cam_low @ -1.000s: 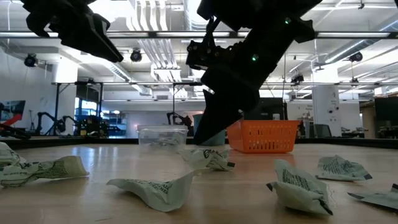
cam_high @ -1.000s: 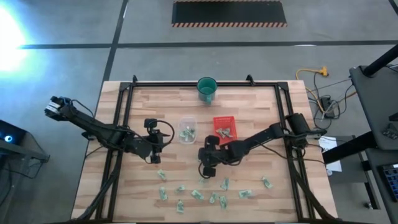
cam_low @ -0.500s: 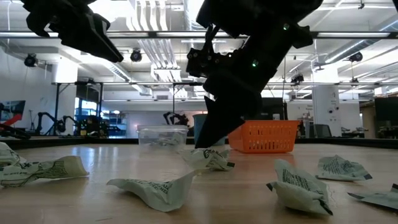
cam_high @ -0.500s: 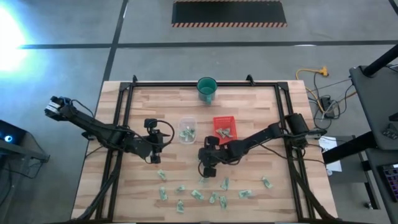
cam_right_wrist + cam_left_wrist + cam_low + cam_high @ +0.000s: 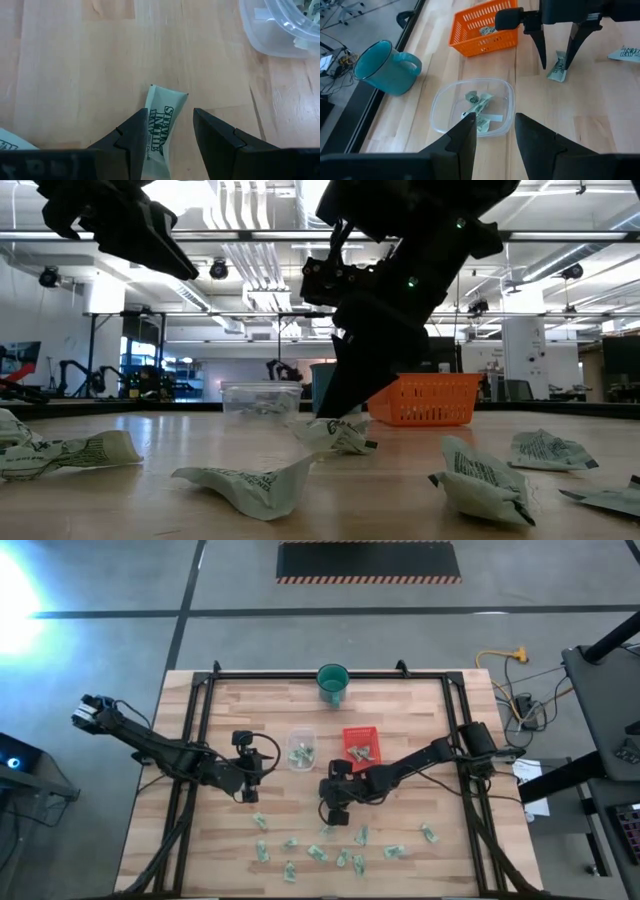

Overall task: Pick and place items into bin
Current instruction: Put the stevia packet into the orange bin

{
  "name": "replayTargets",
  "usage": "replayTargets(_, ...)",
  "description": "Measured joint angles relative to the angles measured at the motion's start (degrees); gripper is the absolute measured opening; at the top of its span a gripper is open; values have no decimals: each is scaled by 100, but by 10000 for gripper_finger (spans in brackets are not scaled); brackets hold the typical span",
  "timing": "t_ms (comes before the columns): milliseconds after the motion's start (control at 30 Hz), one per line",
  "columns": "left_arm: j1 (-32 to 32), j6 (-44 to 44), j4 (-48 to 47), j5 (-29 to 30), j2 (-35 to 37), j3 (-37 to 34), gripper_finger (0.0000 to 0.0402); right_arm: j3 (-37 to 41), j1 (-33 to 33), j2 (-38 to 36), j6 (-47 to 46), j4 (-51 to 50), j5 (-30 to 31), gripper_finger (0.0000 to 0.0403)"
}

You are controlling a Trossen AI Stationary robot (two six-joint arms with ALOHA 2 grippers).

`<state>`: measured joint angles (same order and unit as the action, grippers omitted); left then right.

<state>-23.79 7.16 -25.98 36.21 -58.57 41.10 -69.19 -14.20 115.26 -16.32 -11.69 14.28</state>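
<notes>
Right gripper [image 5: 167,142]: fingers parted, lowered astride one packet [image 5: 159,131]; packet's long axis runs six to twelve o'clock between them. Left gripper [image 5: 492,135]: parked open at nine o'clock.

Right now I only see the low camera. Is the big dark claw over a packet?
Observer: Yes. The right wrist camera shows a packet lying on the table between the right gripper's open fingers.
Operator: Is anything in the orange tray?
Observer: Yes, the tray has a few packets in it.
Operator: Where's the other claw?
Observer: From above, the left gripper hovers open, just left of the clear tub, which holds a few packets too.
</notes>
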Motion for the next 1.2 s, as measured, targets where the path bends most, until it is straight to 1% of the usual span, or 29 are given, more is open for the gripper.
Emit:
replayTargets(567, 0, 4, 7, 2, 0, 0, 118, 4, 0, 0, 16, 60, 2, 148)
replayTargets(733, 0, 4, 4, 2, 0, 0, 118, 75, 0, 0, 121, 261, 4, 148)
replayTargets(1200, 0, 7, 2, 2, 0, -11, 118, 221, -4, 2, 136, 364, -63, 148)
